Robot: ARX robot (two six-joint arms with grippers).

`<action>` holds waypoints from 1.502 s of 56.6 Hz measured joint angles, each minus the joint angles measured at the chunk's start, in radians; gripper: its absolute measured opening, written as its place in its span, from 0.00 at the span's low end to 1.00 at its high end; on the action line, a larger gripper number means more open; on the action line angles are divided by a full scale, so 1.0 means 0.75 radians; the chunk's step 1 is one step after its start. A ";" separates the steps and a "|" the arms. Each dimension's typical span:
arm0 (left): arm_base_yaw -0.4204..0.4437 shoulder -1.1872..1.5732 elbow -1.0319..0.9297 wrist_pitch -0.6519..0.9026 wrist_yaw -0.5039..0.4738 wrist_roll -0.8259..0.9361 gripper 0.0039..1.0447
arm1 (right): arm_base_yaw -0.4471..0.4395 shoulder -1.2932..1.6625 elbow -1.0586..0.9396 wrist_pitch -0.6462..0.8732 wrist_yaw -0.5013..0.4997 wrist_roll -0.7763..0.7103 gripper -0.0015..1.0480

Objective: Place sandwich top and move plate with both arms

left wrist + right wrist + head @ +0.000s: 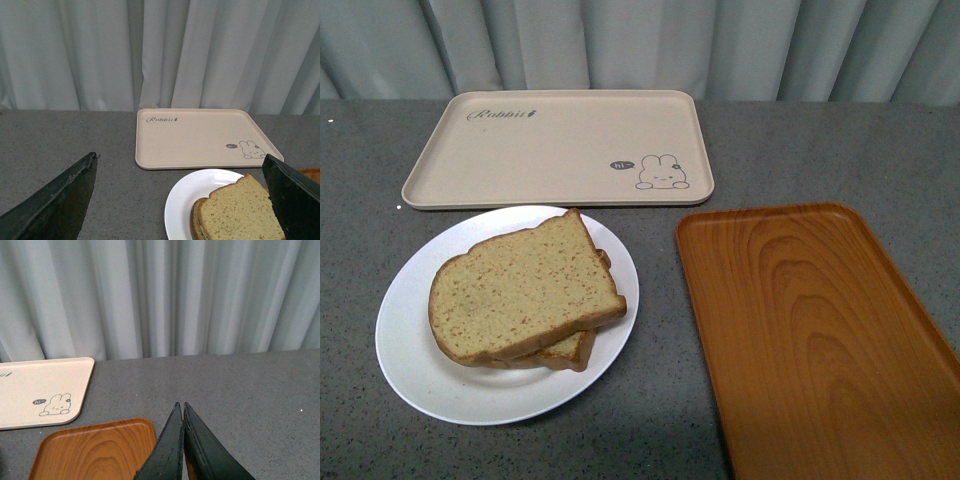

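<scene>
The sandwich top (520,285), a plain tan speckled slice with a darker crust, lies on another slice on the round white plate (410,350) at the front left of the grey table. Neither arm shows in the front view. In the left wrist view the sandwich top (240,212) and plate (182,200) sit low between the wide-open fingers of my left gripper (180,162), which hangs above and short of the plate. My right gripper (180,405) is shut on nothing, its tips over the grey table beside the orange tray.
A beige rabbit-printed tray (560,145) lies behind the plate, against the pale curtain. An orange wood-grain tray (820,330) lies to the plate's right and reaches the table's front edge. Bare grey tabletop (360,210) lies left of the plate.
</scene>
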 joint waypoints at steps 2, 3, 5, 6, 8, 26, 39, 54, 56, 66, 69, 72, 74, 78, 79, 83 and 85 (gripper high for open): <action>0.000 0.000 0.000 0.000 0.000 0.000 0.94 | 0.000 -0.027 -0.001 -0.025 0.000 0.000 0.01; 0.000 0.000 0.000 0.000 0.000 0.000 0.94 | 0.000 -0.046 -0.001 -0.042 -0.001 0.000 0.01; 0.000 0.000 0.000 0.000 0.000 0.000 0.94 | 0.000 -0.074 -0.003 -0.066 -0.001 0.000 0.01; 0.000 0.000 0.000 0.000 0.000 0.000 0.94 | 0.000 -0.093 -0.004 -0.082 -0.001 0.000 0.01; 0.000 0.000 0.000 0.000 -0.001 0.000 0.94 | 0.000 -0.137 -0.005 -0.124 -0.001 0.000 0.01; 0.000 0.000 0.000 0.000 0.000 0.000 0.94 | 0.000 -0.408 -0.005 -0.377 -0.001 0.000 0.01; 0.000 0.000 0.000 0.000 0.000 0.000 0.94 | 0.000 -0.529 -0.006 -0.495 -0.001 0.000 0.01; 0.000 0.000 0.000 0.000 0.000 0.000 0.94 | 0.000 -0.639 -0.006 -0.604 -0.001 0.000 0.01; 0.000 0.000 0.000 0.000 0.000 0.000 0.94 | 0.000 -0.650 -0.006 -0.613 -0.001 0.000 0.01; 0.000 0.000 0.000 0.000 0.000 0.000 0.94 | 0.000 -0.710 -0.005 -0.674 -0.001 -0.001 0.01; 0.000 0.000 0.000 0.000 0.000 0.000 0.94 | 0.000 -0.797 -0.005 -0.794 -0.001 0.000 0.01; 0.000 0.000 0.000 0.000 -0.001 0.000 0.94 | 0.000 -0.877 -0.005 -0.887 -0.002 -0.001 0.01; 0.000 0.000 0.000 0.000 -0.001 0.000 0.94 | 0.000 -0.909 -0.005 -0.895 -0.002 -0.001 0.01; 0.000 0.000 0.000 0.000 0.000 0.000 0.94 | 0.000 -0.928 -0.005 -0.899 -0.001 -0.001 0.01; 0.000 0.000 0.000 0.000 0.000 0.000 0.94 | 0.000 -0.928 -0.005 -0.901 -0.001 -0.001 0.01; 0.000 0.000 0.000 0.000 0.000 0.000 0.94 | 0.000 -0.928 -0.005 -0.901 -0.002 -0.001 0.01; 0.000 0.000 0.000 0.000 0.000 0.000 0.94 | 0.000 -0.928 -0.005 -0.901 -0.001 -0.002 0.01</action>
